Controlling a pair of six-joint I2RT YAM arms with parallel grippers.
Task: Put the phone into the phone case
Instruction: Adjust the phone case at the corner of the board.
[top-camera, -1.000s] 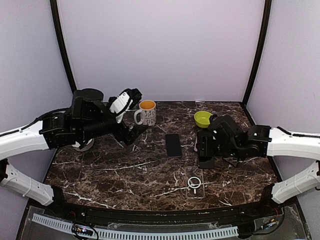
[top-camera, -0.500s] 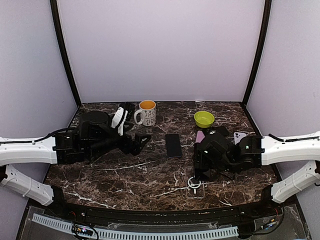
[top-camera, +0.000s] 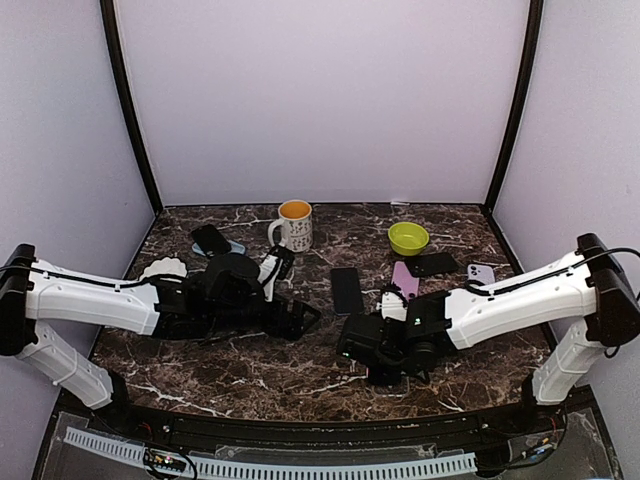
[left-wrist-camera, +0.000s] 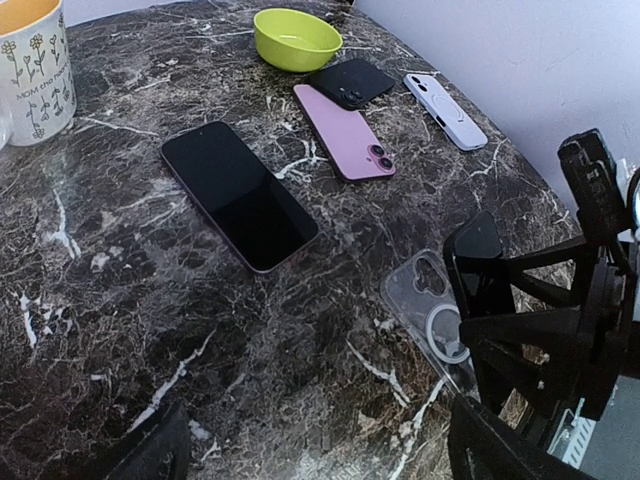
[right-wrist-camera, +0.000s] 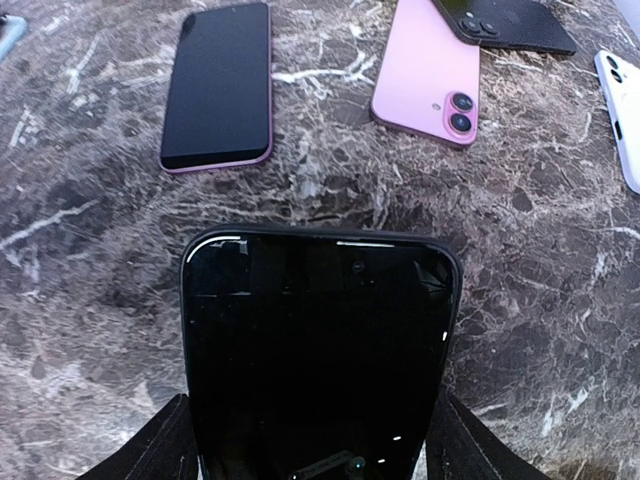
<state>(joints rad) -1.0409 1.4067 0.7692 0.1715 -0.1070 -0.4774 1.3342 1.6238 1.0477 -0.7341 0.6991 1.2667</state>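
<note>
Marble table (top-camera: 250, 372): saw black phone (right-wrist-camera: 320, 330) pinched by right gripper (right-wrist-camera: 312, 442), standing up right by clear case (left-wrist-camera: 432, 312) lying flat, with left gripper (left-wrist-camera: 320, 462) spread wide, holding nothing; needed, most likely, to line up corners, tip phone down slowly, then press flat.

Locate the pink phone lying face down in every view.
Top view: right of centre, pink phone just below the green bowl.
Left wrist: upper middle.
Right wrist: top, right of centre.
Shared landmark: dark-screened phone lying flat, left of it everywhere.
</note>
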